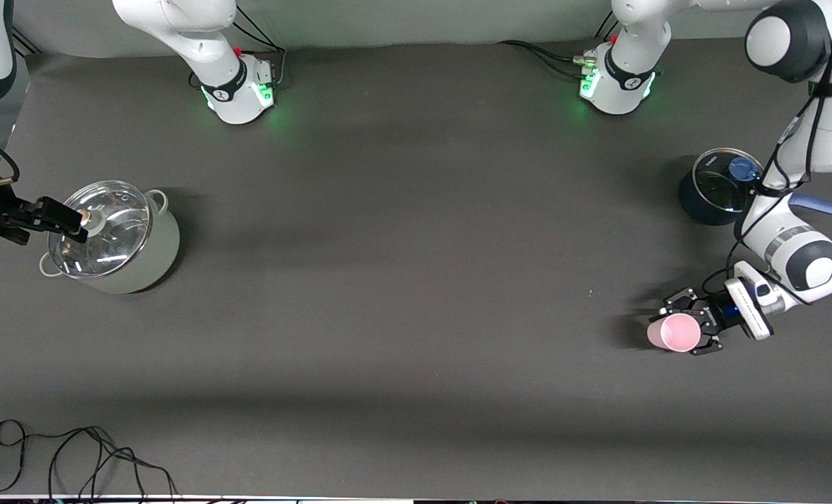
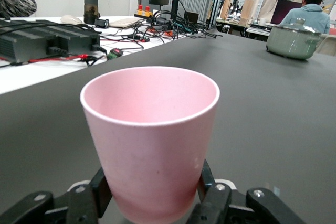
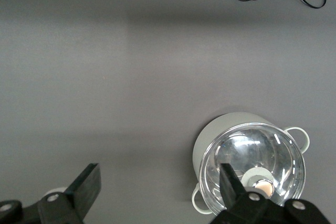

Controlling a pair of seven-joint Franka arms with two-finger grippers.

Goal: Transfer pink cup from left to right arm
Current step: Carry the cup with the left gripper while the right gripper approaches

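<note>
- My left gripper has its fingers clamped low on the small pale pink plastic cup, upright at the left arm's counter end, rim free for handover.
- My right gripper waits, fingers apart, over the glass-lidded grey pot.

I see a grey-green glass-lidded pot, a dark blue-handled lidded saucepan, and a loose black cable on the table.
</note>
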